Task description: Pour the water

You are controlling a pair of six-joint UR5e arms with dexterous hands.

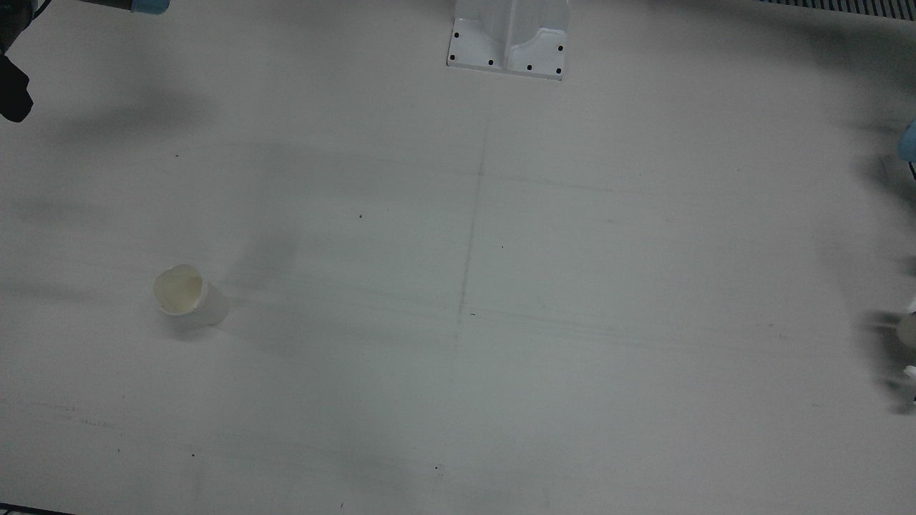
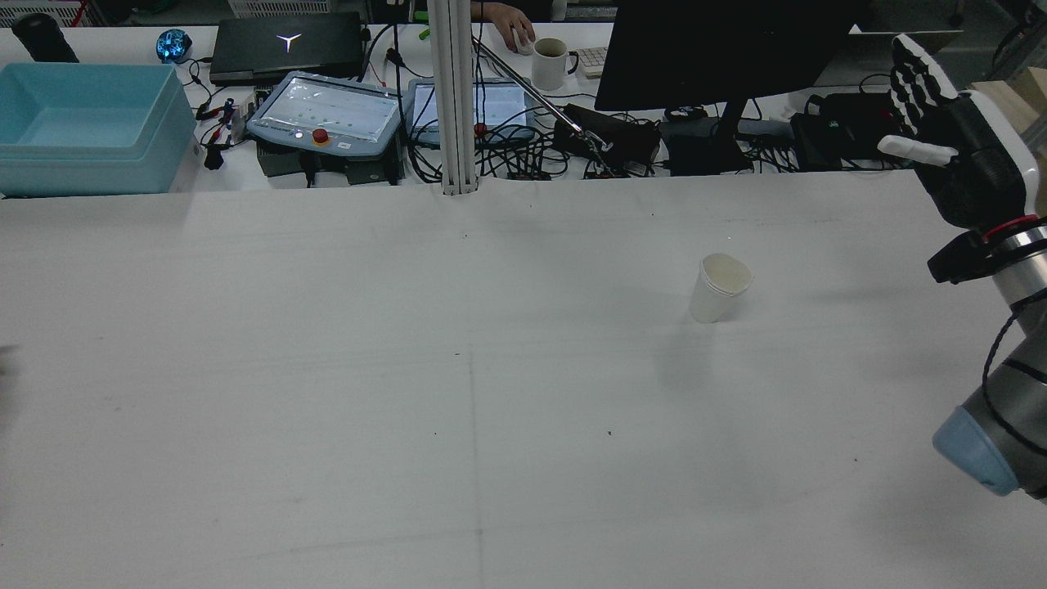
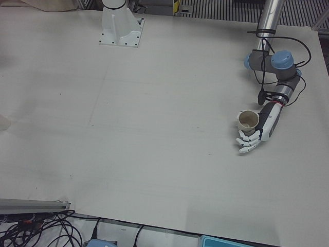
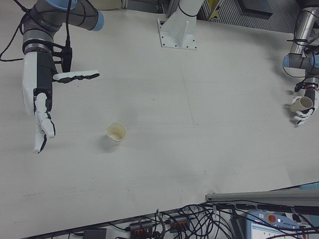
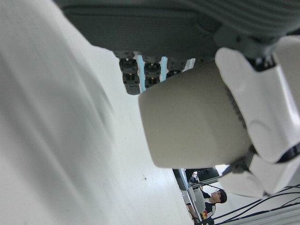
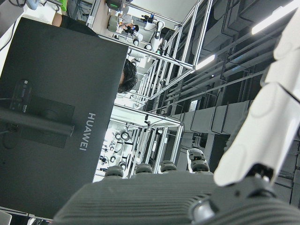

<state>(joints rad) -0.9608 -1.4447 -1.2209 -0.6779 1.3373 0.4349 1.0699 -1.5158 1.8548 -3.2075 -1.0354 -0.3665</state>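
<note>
The white table point(image 2: 327, 368) is wide and mostly bare, with faint scuff lines. On the right arm's half, a white paper cup point(image 2: 720, 288) stands upright and alone, its mouth open to the top. The right hand point(image 4: 42, 97) hovers near this cup but apart from it, fingers spread out flat, holding nothing. At the far edge of the left arm's half, the left hand point(image 3: 255, 134) is closed around a second paper cup point(image 3: 248, 121), upright, fingers wrapped on its wall. Behind the table are a black monitor point(image 2: 720, 49) and a blue bin point(image 2: 82, 127).
</note>
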